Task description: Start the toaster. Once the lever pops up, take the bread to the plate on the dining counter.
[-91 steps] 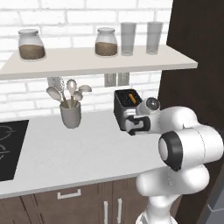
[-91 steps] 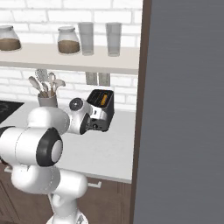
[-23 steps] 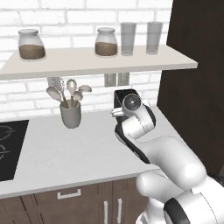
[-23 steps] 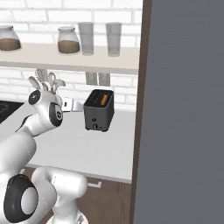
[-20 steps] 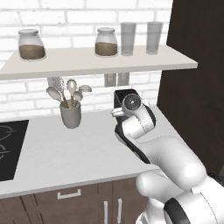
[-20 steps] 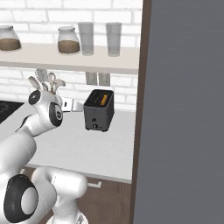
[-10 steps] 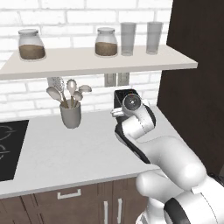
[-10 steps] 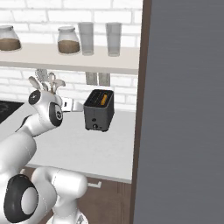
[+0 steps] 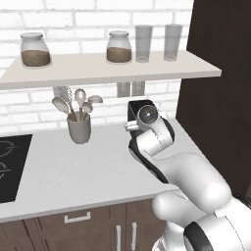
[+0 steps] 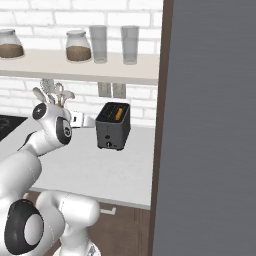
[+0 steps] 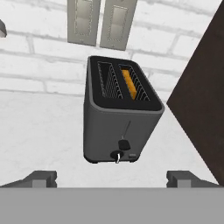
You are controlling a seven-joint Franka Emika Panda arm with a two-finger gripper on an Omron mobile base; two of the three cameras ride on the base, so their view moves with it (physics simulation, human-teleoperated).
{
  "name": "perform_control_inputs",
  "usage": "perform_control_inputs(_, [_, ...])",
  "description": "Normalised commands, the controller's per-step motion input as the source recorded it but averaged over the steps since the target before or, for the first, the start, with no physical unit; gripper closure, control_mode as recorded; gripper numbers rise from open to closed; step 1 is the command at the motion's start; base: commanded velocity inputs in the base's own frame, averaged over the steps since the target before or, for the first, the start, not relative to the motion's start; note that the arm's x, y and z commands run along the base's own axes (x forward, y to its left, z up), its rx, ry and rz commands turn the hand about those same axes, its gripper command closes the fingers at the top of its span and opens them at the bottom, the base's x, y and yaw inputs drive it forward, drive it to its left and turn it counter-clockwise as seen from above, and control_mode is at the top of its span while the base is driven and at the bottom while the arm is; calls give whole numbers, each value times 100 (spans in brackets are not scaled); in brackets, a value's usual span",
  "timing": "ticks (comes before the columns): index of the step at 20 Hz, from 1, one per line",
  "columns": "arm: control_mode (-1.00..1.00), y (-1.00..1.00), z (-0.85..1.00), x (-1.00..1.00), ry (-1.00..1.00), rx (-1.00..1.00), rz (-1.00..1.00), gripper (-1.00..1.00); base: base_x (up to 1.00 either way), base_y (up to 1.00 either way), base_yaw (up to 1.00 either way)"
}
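The dark grey toaster [image 11: 120,118] stands on the white worktop against the brick wall, its front face toward my hand. The bread [image 11: 129,83] sits low in its right slot, showing an orange edge. The lever [image 11: 124,143] is at the bottom of its track, just above the small knob [image 11: 116,156]. My gripper [image 11: 112,179] hovers short of the toaster's front, open, with nothing between its fingertips [image 11: 41,178]. From the right base view, the gripper [image 10: 89,121] sits just left of the toaster [image 10: 113,129]. The wrist partly hides the toaster [image 9: 140,104]. The plate and dining counter are out of view.
A grey utensil cup [image 9: 79,130] with spoons stands left of the arm. A black hob [image 9: 11,166] lies at the far left. The shelf [image 9: 108,71] with jars and glasses overhangs the worktop. A tall dark cabinet [image 9: 220,93] walls off the right side.
Earlier the gripper was at the toaster's front face; the arm has since drawn back and turned. Over the last second nothing has moved.
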Motion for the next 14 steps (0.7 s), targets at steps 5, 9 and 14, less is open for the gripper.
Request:
perform_control_inputs(5, [-100, 0, 0, 0, 0, 0, 0, -100, 0, 0, 0])
perform_control_inputs(9, [-100, 0, 0, 0, 0, 0, 0, -100, 0, 0, 0])
perform_control_inputs(14, [-100, 0, 0, 0, 0, 0, 0, -100, 0, 0, 0])
